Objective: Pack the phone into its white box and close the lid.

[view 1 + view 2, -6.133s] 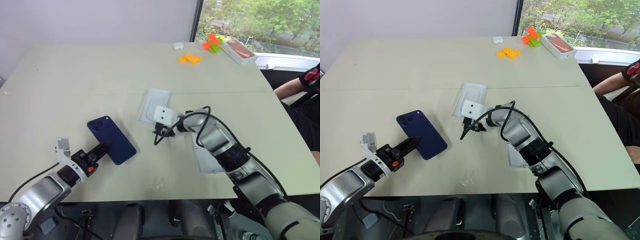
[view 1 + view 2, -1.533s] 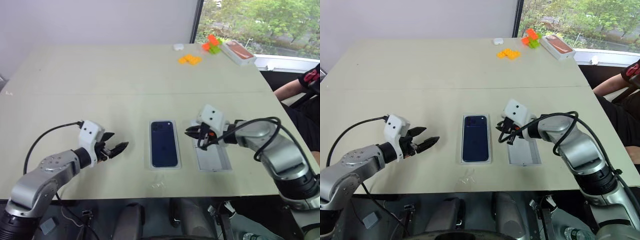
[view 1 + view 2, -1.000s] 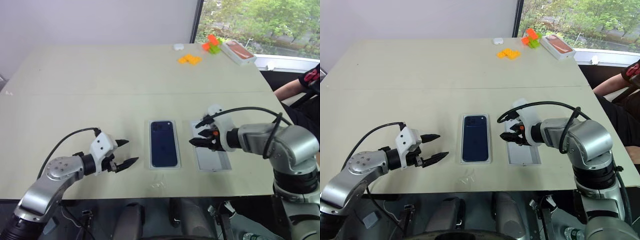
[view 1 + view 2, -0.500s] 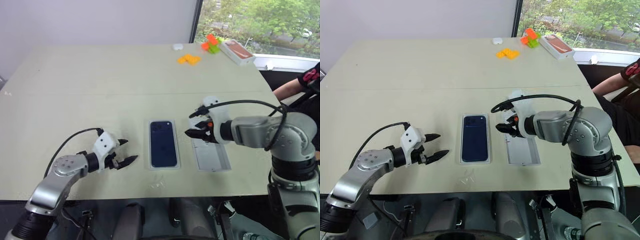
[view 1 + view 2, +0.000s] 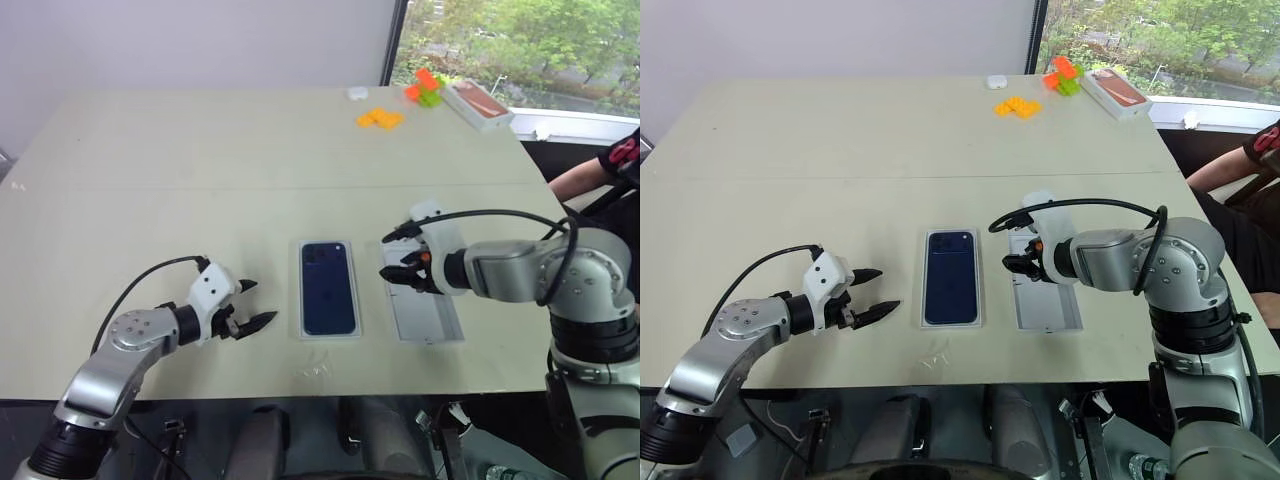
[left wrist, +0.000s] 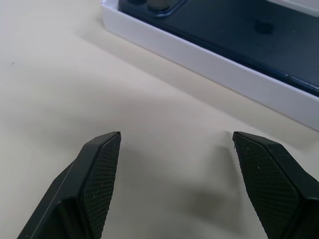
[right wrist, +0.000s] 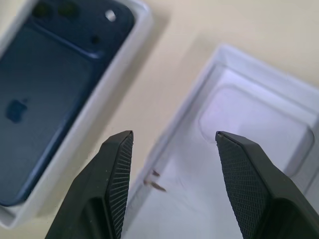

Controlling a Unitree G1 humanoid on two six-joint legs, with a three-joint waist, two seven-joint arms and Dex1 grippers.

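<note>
The phone [image 5: 328, 286] is already seated back-up in the white box [image 5: 303, 330], near the front edge of the table [image 5: 200, 170], so packing looks done; only the lid is left. Head views: the lid [image 5: 1045, 308] lies inside-up just right of the white box, apart from it, a narrow strip of table between. Left end effector [image 5: 247, 306] sits left of the white box, fingers spread, holding nothing. Right end effector [image 5: 1014, 263] hovers over the lid's far end, on the edge facing the white box, fingers apart, empty. Left wrist view: open fingers above bare table, the white box's long wall and the phone's camera bump just ahead. Right wrist view: open fingers straddle the lid's near wall, the white box alongside. My read: remaining steps are grasp the lid, flip it, seat it over the white box.
</note>
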